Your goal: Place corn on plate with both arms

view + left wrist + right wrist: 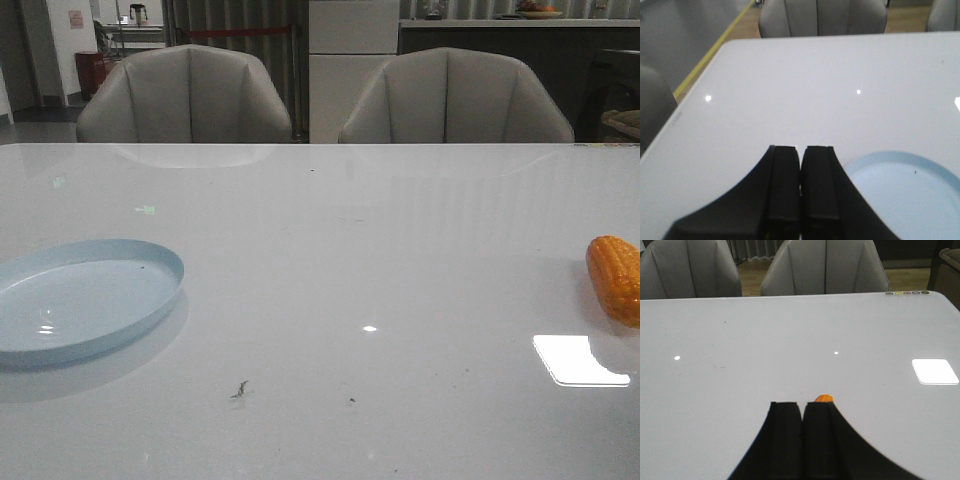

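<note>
1. In the front view we see the white table with the pale blue plate at its left edge, lying flat with nothing on it. The corn lies at the far right edge, partly cut off by the frame, well apart from the plate. Neither arm shows here. Two grey chairs stand behind the table.

2. In the left wrist view, the left gripper has its fingers pressed together with only a thin seam between them, holding nothing. The plate sits just beside the fingers, its rim partly hidden behind them. We judge this arm to be waiting near the plate, well placed to receive the corn.

3. In the right wrist view, the right gripper is likewise closed and empty. A small orange end of the corn peeks out just beyond the fingertips, the rest hidden behind them.

4. We judge the pick-up has not yet begun. To do it well, we would:
   - spread the right fingers wide before descending, since closed tips would only push the glossy cob along the smooth table;
   - close across the cob's middle, at right angles to its length, so it neither rolls nor tips;
   - leave one end free, so the left gripper can take it.
</note>
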Tool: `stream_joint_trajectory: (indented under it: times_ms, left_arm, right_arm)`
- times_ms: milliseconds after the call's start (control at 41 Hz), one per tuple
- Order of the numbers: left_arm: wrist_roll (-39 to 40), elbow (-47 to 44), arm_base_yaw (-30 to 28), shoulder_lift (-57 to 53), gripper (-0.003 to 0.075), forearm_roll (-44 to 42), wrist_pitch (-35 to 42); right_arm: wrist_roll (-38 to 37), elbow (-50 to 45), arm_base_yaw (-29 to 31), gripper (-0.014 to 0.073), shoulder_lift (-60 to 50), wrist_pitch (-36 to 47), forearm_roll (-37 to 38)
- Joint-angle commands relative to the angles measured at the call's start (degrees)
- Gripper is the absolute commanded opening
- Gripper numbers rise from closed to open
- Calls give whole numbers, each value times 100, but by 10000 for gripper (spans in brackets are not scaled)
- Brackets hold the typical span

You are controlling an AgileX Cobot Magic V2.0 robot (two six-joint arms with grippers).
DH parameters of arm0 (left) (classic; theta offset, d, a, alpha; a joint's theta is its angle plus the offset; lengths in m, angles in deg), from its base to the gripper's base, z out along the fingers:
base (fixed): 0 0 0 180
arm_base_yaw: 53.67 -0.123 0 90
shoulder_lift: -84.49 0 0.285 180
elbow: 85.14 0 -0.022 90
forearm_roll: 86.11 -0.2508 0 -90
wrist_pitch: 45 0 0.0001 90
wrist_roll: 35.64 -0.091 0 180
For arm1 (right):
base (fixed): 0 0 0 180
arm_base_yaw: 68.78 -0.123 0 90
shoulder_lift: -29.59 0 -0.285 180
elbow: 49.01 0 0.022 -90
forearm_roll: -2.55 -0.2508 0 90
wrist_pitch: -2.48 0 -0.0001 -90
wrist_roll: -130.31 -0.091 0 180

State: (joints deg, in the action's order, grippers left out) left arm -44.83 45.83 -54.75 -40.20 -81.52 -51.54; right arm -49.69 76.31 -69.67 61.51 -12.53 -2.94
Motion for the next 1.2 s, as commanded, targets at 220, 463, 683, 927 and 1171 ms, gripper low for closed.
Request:
stream_joint_trajectory:
  times_ms: [220, 463, 683, 927, 1171]
  left_arm:
    - [16, 239, 16, 1363, 94, 658, 526]
    - [16, 240, 16, 1492, 97, 757, 866]
    - [16, 262, 16, 1492, 254, 757, 967]
    - [16, 289, 16, 1492, 469, 782, 654]
    - [16, 1608, 16, 1896, 469, 642, -1452]
  right_arm:
    - [57, 199, -4, 27, 195, 451, -2]
    - [57, 199, -4, 37, 200, 418, -2]
    - [57, 199, -4, 422, 245, 166, -20]
    - [57, 194, -4, 561, 245, 270, -123]
    - [57, 201, -4, 561, 245, 131, -519]
